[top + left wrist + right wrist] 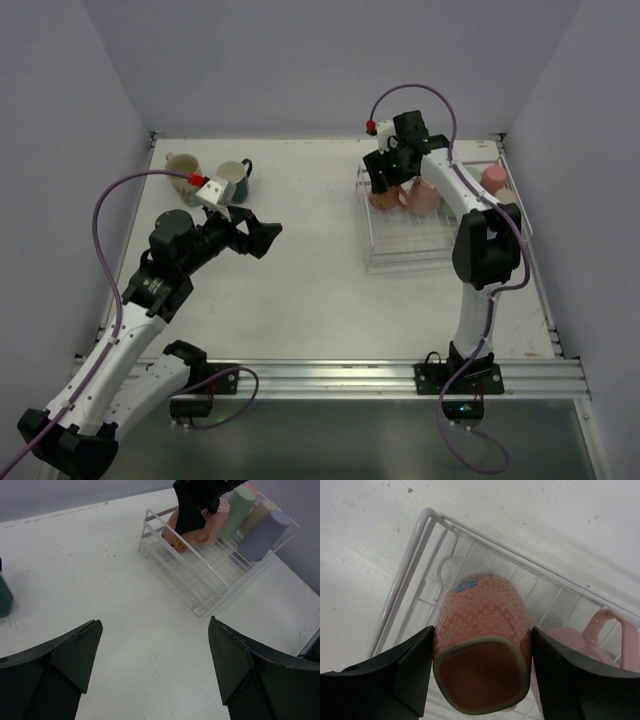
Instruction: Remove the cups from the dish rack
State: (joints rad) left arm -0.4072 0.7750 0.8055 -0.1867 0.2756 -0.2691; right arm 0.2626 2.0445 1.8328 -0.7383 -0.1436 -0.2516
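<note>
The dish rack [400, 255] sits on the far right part of the white desk [300, 300], and the right arm [478, 245] reaches over it from the near side. The right jaws are clenched on the salmon cup [480, 630], with 1 finger pressed against each side of it near the rimmed end that faces the wrist camera. The cup lies tilted at the rack's far left corner and has a small blue mark on its patterned wall. Just beside it on the right lies a pink mug [600, 635] with its handle showing; whether the 2 touch cannot be told. Further right in the rack, 4 more lean: a mint green tumbler [239, 510], a cream tumbler [258, 514], a lavender tumbler [267, 532] and a pink tumbler. The left arm [150, 285] hangs over the left half of the desk, well apart from the rack. The left jaws are released, spread wide with nothing between them. At the far left of the desk, 2 mugs stand near each other outside the rack: a cream mug [182, 165] and a dark green mug [238, 180].
</note>
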